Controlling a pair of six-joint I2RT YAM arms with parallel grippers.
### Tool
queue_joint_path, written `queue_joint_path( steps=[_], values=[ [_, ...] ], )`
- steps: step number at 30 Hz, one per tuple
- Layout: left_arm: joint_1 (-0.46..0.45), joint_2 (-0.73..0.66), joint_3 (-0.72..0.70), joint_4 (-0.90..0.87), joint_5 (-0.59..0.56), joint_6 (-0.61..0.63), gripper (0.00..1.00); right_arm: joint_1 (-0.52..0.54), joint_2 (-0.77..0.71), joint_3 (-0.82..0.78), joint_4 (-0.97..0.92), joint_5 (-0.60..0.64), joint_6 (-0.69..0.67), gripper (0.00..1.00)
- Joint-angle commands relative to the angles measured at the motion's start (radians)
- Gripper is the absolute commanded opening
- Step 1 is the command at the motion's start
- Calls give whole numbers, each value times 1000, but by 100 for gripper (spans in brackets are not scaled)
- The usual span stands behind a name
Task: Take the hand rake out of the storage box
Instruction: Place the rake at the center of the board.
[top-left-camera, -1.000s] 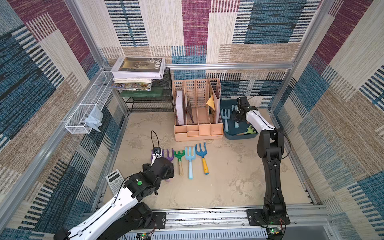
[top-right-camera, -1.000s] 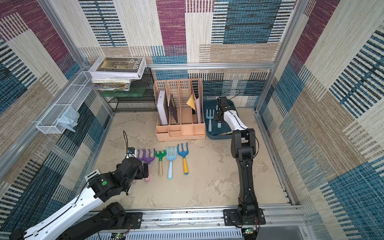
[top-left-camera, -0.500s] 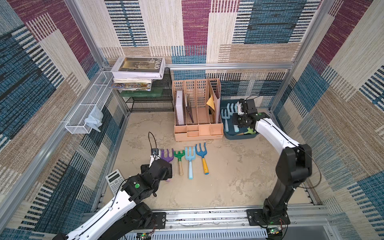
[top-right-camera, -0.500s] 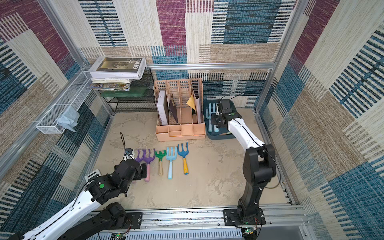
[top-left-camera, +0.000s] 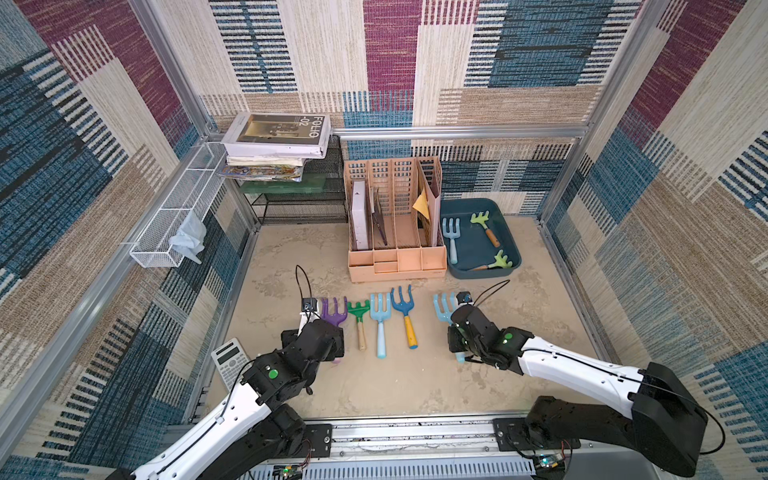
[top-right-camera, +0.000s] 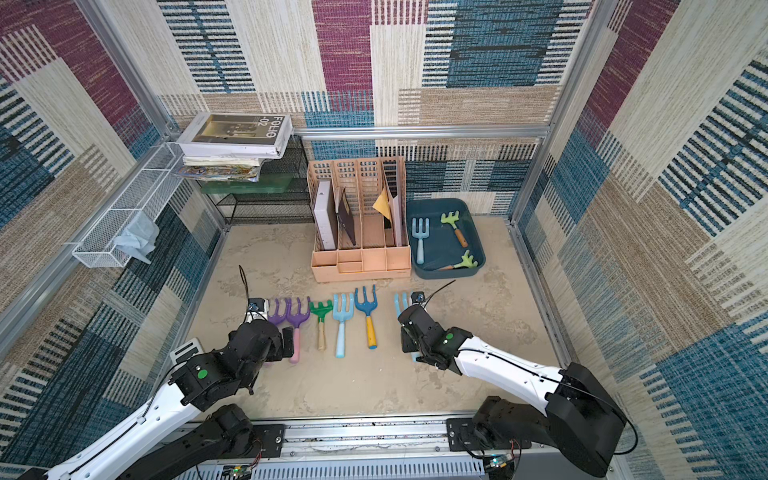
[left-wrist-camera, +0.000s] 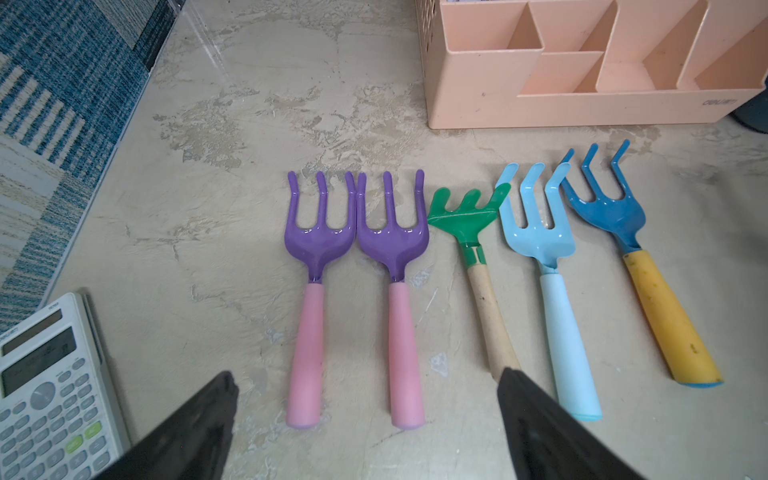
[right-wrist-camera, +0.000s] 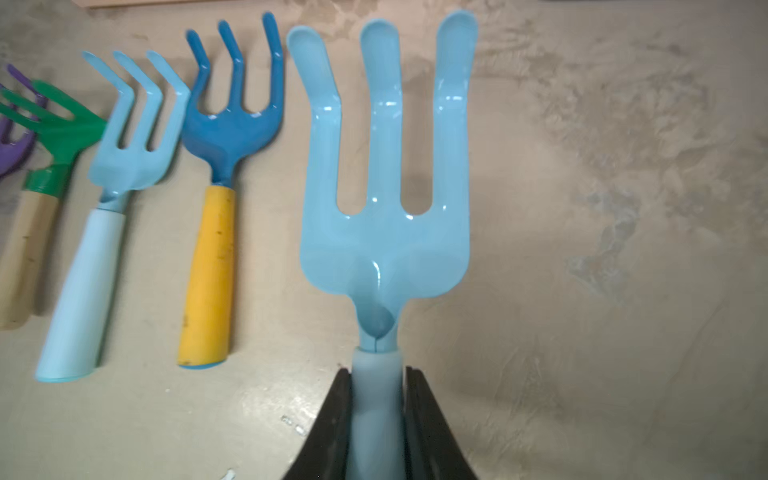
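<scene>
Rakes (top-left-camera: 380, 309) lie in a row left of the light-blue hand rake (top-left-camera: 442, 307); right gripper (right-wrist-camera: 377, 374) clamps its handle; left gripper (left-wrist-camera: 368, 374) fingers apart.

Both top views, high, share the whole table (top-left-camera: 540, 324); wrist cameras sit apparently low.

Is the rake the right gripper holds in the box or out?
Out. The right gripper holds the light blue rake over the table, apart from the storage box.

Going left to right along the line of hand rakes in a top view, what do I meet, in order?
Purple rake → second purple rake → green rake → light blue rake → dark blue rake → hand rake gripped in the right claw.
</scene>
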Motion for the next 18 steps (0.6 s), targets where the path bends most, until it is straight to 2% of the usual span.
queue_joint_path(
  steps=[1,13,18],
  values=[
    [1,-1,2,13,7,-5,99,-7,43,-14,139,-20,50,1],
    [0,-40,-16,18,17,-10,99,-32,311,117,220,-27,7,0],
    [0,-42,-19,20,19,-9,99,-24,404,169,196,-14,8,2]
  ],
)
